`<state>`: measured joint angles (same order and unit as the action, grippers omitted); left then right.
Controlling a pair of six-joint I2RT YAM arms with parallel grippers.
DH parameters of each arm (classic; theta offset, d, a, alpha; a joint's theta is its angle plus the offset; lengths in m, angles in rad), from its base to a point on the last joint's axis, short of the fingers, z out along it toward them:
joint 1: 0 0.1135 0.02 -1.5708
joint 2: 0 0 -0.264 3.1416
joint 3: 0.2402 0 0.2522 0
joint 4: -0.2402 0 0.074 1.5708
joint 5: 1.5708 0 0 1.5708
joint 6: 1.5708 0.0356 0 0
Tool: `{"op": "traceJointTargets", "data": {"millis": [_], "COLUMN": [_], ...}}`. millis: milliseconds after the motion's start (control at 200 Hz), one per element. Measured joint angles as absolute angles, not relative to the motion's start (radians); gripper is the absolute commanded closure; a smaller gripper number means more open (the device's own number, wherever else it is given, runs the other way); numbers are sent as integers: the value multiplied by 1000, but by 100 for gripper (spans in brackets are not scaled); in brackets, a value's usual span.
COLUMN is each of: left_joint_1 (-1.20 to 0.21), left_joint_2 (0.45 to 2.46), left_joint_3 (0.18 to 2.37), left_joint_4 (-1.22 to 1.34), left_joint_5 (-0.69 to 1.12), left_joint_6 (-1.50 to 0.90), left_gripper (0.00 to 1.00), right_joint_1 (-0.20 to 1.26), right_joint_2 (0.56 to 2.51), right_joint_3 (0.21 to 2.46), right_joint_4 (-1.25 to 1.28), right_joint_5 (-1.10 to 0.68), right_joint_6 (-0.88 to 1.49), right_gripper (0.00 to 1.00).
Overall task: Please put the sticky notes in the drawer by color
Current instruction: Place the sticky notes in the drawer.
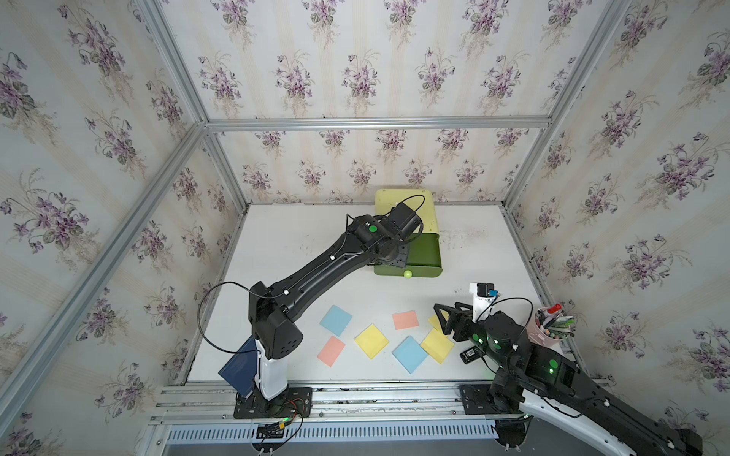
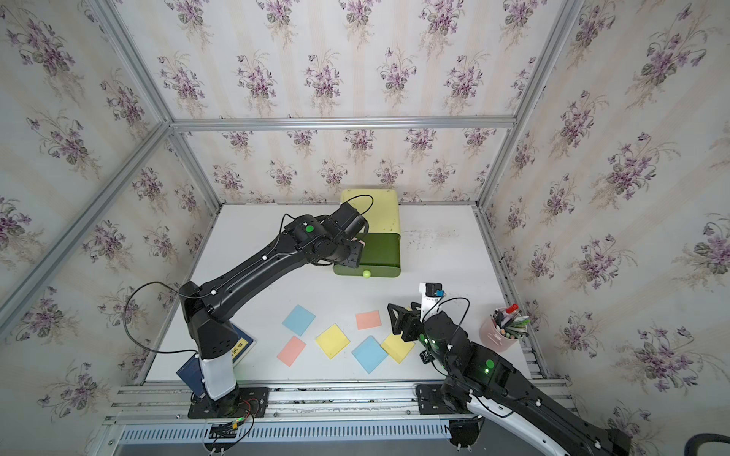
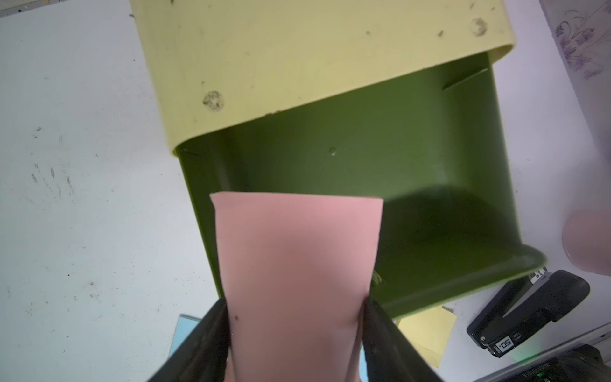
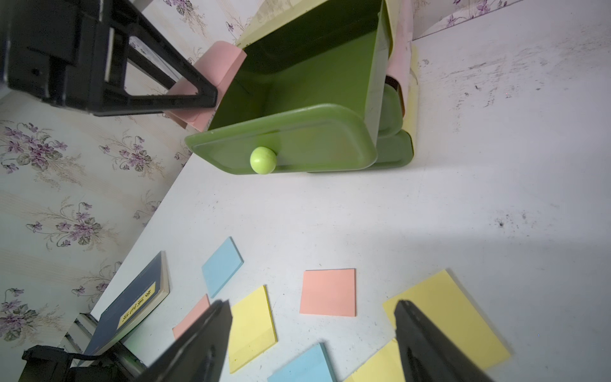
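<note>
Your left tool [image 3: 296, 304] pinches the limp, light pink note [image 3: 297, 251] edge-to-edge, drawer [image 3: 429, 165] just ahead; right tool [image 4: 312, 306] hangs released.

I've got floral wallpaper [image 1: 355, 71] on every side: purple sprigs on pale cream stripes, back wall + both side walls. Alu frame bars [image 1: 375, 123] run across the back and down the corners. White tabletop [image 1: 300, 237], matte, w/ dark scuff marks [image 1: 470, 233] toward the far right. Metal rails [image 1: 375, 395] along the near edge, slotted grey strip [image 1: 355, 432] just below them. Light looks even, approx. from overhead, soft shadows only.
</note>
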<state>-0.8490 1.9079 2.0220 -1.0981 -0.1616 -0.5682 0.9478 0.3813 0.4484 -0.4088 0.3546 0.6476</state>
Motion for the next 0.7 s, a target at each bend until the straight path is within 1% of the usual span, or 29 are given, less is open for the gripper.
{"op": "traceJointTargets", "data": {"millis": [245, 450, 575, 639, 704], "left_joint_1": [-818, -819, -812, -809, -807], "left_joint_2": [1943, 1974, 1988, 1996, 2002], "left_joint_3": [2028, 2053, 2064, 2068, 2068], "left_joint_4": [-1101, -1091, -1081, -1080, -1080], "left_joint_5": [-163, -165, -168, -172, -173], "left_joint_6": [-569, -569, -575, -577, -579], "left_gripper": [37, 36, 34, 31, 31], "right_joint_1": [948, 948, 948, 948, 948], "right_joint_2": [379, 377, 377, 377, 377], "right_joint_3": [448, 442, 441, 441, 441], "right_joint_4": [-408, -408, -408, -408, -408], "right_joint_5": [355, 355, 354, 354, 354], "right_joint_6": [647, 647, 647, 647, 647], "right_gripper": [18, 18, 18, 18, 18]}}
